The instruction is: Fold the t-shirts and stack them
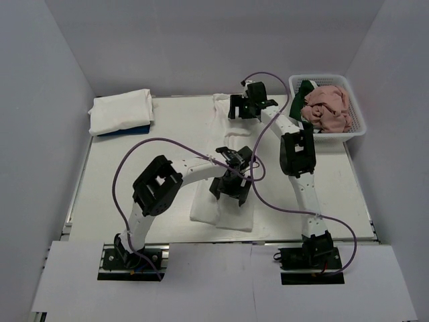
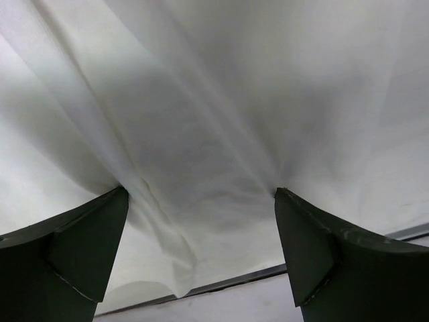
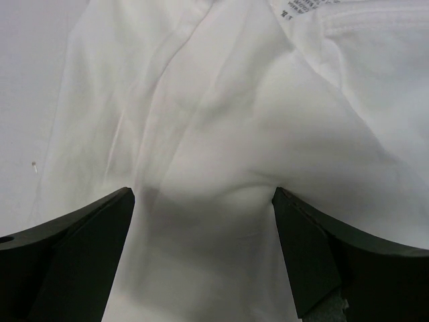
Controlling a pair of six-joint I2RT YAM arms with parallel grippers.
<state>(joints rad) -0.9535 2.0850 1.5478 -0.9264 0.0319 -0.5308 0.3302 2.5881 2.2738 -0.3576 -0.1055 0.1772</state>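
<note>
1. Left claw [image 2: 201, 194] spread wide, tips on the near end of the white t-shirt [image 1: 224, 216] mid-worktop [image 1: 100, 174]
2. Right claw [image 3: 201, 194] wide over its collar end
3. Folding step, likely; next both must pinch cloth
4. Folded stack [image 1: 120, 112] far left, pink shirt [image 1: 327, 107] in basket [image 1: 360, 127]

White t-shirt [image 1: 231, 218] middle hidden under left arm [image 1: 194, 171]; green shirt [image 1: 307, 87] mostly buried; neck label [image 3: 305, 7] cut off.
</note>
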